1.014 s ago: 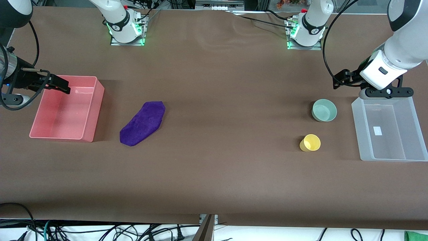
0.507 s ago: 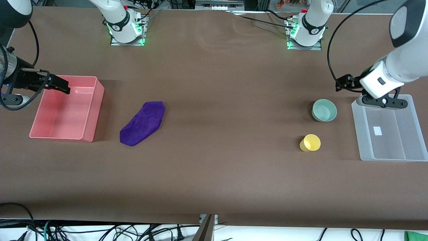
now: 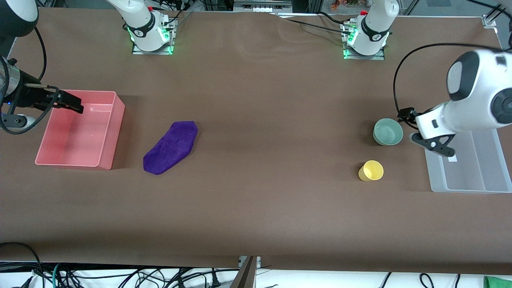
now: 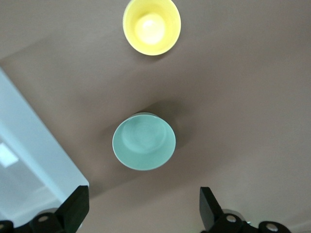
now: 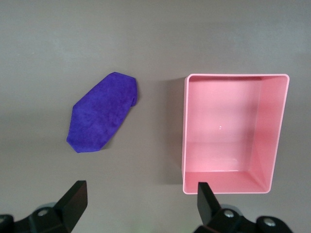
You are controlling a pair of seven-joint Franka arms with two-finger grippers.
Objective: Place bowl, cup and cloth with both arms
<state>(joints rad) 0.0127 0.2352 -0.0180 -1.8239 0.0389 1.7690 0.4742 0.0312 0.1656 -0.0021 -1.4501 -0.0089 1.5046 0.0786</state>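
Hovering: left gripper (image 4: pixel 141 211) over bowl (image 3: pixel 387 131), fingers (image 4: pixel 75 208) spread.

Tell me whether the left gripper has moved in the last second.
Yes. The left gripper has come from the clear plastic bin's top edge toward the small mint-green bowl, nearer the pale yellow cup, fingers open.

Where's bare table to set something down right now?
Widest bare patch lies between the cloth and the bowl and cup. The strip nearest the front camera is bare too. Tight spot: bowl, cup, clear bin, with the left gripper over them.
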